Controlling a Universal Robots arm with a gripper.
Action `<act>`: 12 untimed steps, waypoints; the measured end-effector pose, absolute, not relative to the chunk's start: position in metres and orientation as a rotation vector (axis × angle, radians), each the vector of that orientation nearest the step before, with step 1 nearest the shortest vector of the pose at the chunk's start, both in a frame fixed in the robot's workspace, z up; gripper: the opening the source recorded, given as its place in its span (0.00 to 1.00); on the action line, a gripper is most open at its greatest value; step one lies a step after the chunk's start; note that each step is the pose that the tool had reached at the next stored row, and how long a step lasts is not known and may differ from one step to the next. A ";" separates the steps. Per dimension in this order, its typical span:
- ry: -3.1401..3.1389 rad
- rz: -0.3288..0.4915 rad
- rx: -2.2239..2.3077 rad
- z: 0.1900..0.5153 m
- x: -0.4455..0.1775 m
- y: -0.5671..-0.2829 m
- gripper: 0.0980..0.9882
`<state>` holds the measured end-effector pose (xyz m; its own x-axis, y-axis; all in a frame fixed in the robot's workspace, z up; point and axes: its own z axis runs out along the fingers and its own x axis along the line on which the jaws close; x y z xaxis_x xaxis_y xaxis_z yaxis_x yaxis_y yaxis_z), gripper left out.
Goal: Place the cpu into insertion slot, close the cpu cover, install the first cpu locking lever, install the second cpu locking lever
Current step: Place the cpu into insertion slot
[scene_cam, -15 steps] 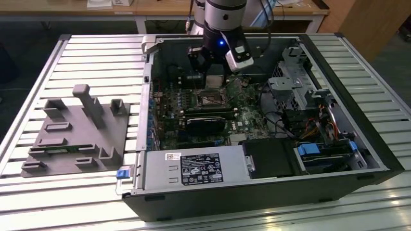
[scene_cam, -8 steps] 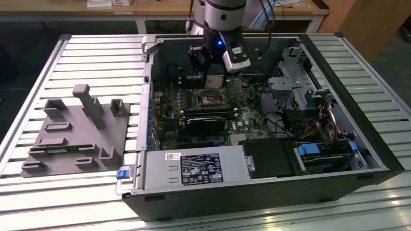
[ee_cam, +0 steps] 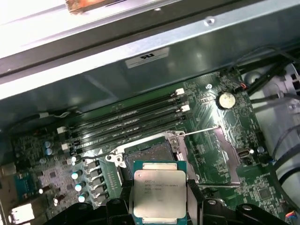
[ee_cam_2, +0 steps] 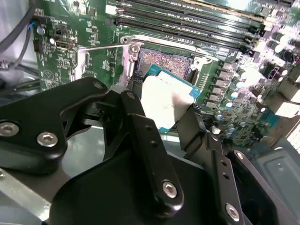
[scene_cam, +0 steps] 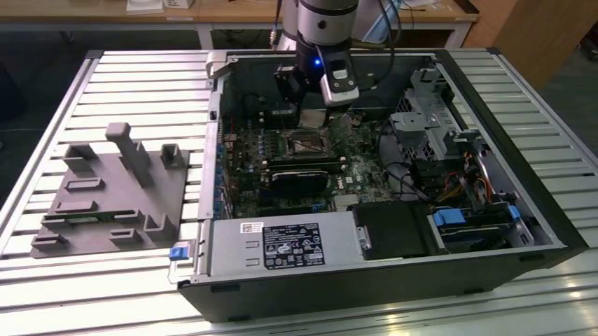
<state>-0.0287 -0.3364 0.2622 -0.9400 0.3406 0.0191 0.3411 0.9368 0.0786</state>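
My gripper (ee_cam: 159,200) is shut on the cpu (ee_cam: 159,192), a flat square chip with a silver-tan top. The black fingers (ee_cam: 194,197) press on two opposite edges of it. The cpu (ee_cam_2: 165,101) hangs tilted, just above and beside the insertion slot (ee_cam_2: 164,63), whose pin field lies bare. In the first wrist view the insertion slot (ee_cam: 147,152) is open, and the cpu cover (ee_cam: 224,149) lies flipped back on the board beside it. A thin wire lever (ee_cam: 199,133) stands raised. In the exterior view the gripper (scene_cam: 313,115) hovers over the slot (scene_cam: 304,145) inside the open case.
Long memory slots (ee_cam: 131,122) run beside the socket. A black card (scene_cam: 299,171) sits on the near side of it. The drive cage (scene_cam: 439,126) and cables fill the exterior view's right. A grey fixture block (scene_cam: 112,189) stands on the slatted table at the exterior view's left.
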 end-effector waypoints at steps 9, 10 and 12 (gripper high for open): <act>-3.056 -0.127 -0.714 0.262 -0.029 -0.336 0.49; -3.052 -0.127 -0.733 0.262 -0.029 -0.336 0.49; -3.044 -0.127 -0.771 0.262 -0.029 -0.336 0.49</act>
<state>-0.0287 -0.3364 0.2617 -0.8795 0.4754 0.0190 0.4754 0.8763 0.0786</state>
